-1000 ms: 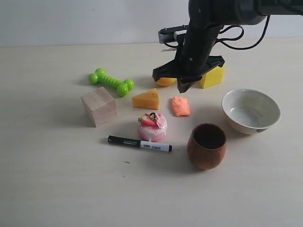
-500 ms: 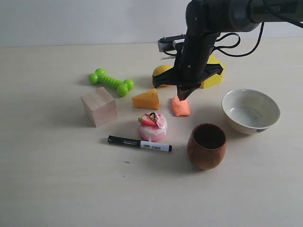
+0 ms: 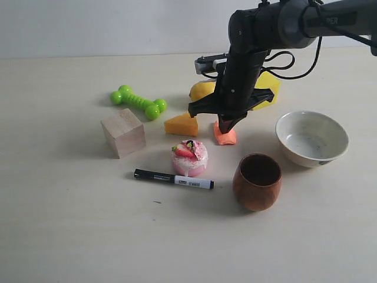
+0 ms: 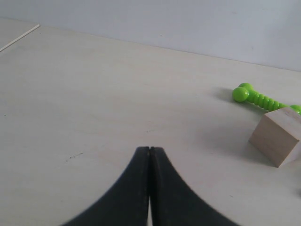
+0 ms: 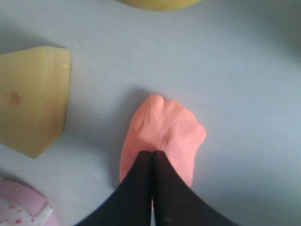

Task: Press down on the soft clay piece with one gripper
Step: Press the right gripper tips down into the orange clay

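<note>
The soft clay piece (image 3: 225,135), a small salmon-orange dented lump, lies on the table between the cheese wedge (image 3: 181,124) and the white bowl (image 3: 311,138). My right gripper (image 3: 226,125) stands straight over it, jaws shut, tips touching its top. In the right wrist view the shut black fingertips (image 5: 151,153) rest on the clay (image 5: 164,129), with the cheese wedge (image 5: 33,99) beside it. My left gripper (image 4: 149,149) is shut with nothing in it, over bare table, outside the exterior view.
A lemon (image 3: 202,90) and a yellow block (image 3: 265,88) sit behind the right arm. A pink cake (image 3: 189,157), a black-and-white marker (image 3: 174,178) and a brown cup (image 3: 257,181) lie in front. A wooden cube (image 3: 122,132) and a green toy bone (image 3: 138,102) are to the left.
The right gripper has come down onto the clay, its tips now touching it. The left gripper view has no earlier frame.
</note>
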Controlling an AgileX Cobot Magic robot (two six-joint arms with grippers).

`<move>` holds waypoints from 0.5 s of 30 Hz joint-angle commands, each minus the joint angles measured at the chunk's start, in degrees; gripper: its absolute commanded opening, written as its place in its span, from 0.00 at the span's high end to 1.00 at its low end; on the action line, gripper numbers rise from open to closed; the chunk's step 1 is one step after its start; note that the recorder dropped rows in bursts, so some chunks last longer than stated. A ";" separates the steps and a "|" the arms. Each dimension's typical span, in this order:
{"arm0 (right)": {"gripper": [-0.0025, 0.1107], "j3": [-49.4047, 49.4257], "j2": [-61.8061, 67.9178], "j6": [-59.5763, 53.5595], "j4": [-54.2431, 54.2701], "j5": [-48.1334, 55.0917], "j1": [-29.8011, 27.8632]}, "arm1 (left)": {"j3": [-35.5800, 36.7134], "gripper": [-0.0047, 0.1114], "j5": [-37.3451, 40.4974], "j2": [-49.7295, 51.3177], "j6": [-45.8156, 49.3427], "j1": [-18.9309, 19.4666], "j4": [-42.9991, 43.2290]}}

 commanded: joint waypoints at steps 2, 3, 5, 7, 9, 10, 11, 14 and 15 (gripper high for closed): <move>0.98 -0.13 1.65 -0.39 -0.03 0.50 -0.04 | -0.16 0.96 -0.49 -0.35 -0.19 0.07 0.00; 0.98 -0.13 1.90 -0.39 0.10 0.50 -0.04 | -0.16 0.96 -0.49 -0.35 -0.19 0.07 0.00; 0.98 -0.13 2.63 -0.39 0.67 0.50 -0.04 | -0.16 0.96 -0.49 -0.35 -0.19 0.07 0.00; 0.98 -0.13 3.19 -0.67 1.55 0.63 -0.04 | -0.16 0.96 -0.49 -0.35 -0.19 0.07 0.00; 0.98 -0.13 3.79 -0.67 1.68 0.72 -0.04 | -0.16 0.96 -0.49 -0.35 -0.19 0.07 0.00; 0.98 -0.13 4.08 -0.67 1.68 1.03 -0.04 | -0.16 0.96 -0.49 -0.35 -0.19 0.07 0.00; 0.98 -0.13 4.23 -0.67 1.68 1.32 -0.04 | -0.16 0.96 -0.49 -0.35 -0.19 0.07 0.00; 0.98 -0.13 4.80 -0.67 1.68 1.32 -0.04 | -0.16 0.96 -0.49 -0.35 -0.19 0.07 0.00; 0.98 -0.13 5.10 -0.67 1.68 1.32 -0.04 | -0.16 0.96 -0.49 -0.35 -0.19 0.07 0.00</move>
